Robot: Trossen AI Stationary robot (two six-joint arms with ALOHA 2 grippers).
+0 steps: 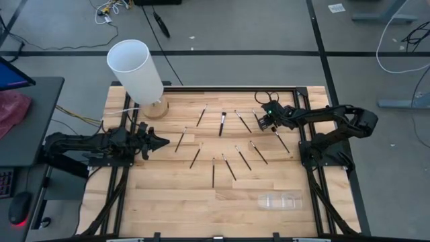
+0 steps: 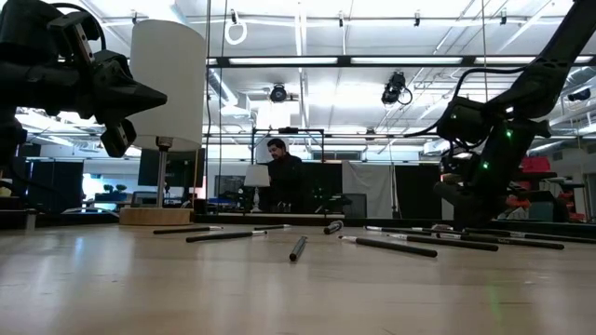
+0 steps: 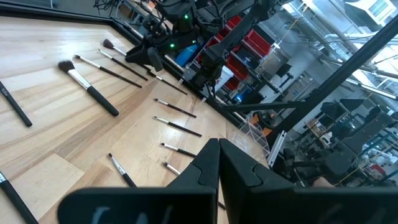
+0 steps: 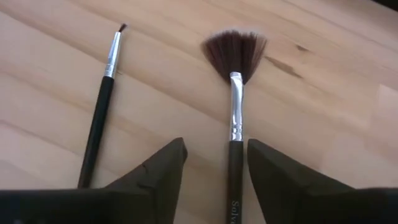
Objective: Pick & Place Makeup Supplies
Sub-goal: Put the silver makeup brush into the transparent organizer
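A: Where's the fan brush (image 4: 235,93)?
B: Flat on the wood table (image 1: 168,202), rt-rear area. Long axis runs straight out from the right gripper (image 4: 211,155), bristles fanned at the far end, handle between the fingers. Jaws spread, one each side of the handle, not pinching it.
A: Anything beside it?
B: Thin liner brush (image 4: 102,93), just beside, roughly parallel, tip pointing the same way. The rest of the makeup brushes (image 1: 222,144) are scattered mid-table at mixed angles, well apart from each other.
A: Left arm?
B: Left gripper (image 1: 161,142) hangs over the left side, fingers pressed together, holding nothing.
A: Other stuff?
B: Big white cylinder (image 1: 138,70) on a round wood base, rear-left corner. Clear plastic container (image 1: 281,200) lying near the front-rt edge. Nothing lies across the fan brush. Low view: a person (image 2: 282,181) in the room behind the table.
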